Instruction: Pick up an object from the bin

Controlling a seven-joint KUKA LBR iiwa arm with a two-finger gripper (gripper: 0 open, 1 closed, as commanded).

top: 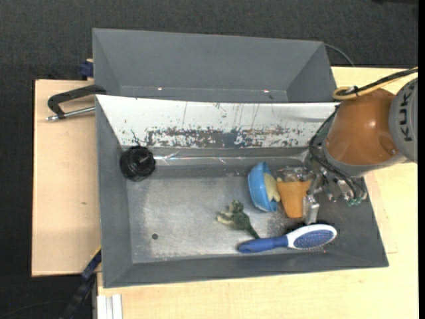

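My gripper (pixel 311 209) is low in the right part of the bin, under the arm's orange cover. Right against its left side stands a small orange block-like thing (pixel 292 198). Touching that thing on the left is a round blue and yellow piece (pixel 262 186), tilted on its edge. A blue-handled brush with a white head (pixel 292 239) lies just in front of the gripper, near the front wall. Whether the orange thing is gripped I cannot tell.
A small green toy figure (pixel 235 216) lies on the bin floor left of the brush. A black round thing (pixel 137 162) sits in the back left corner. The arm comes in over the right rim.
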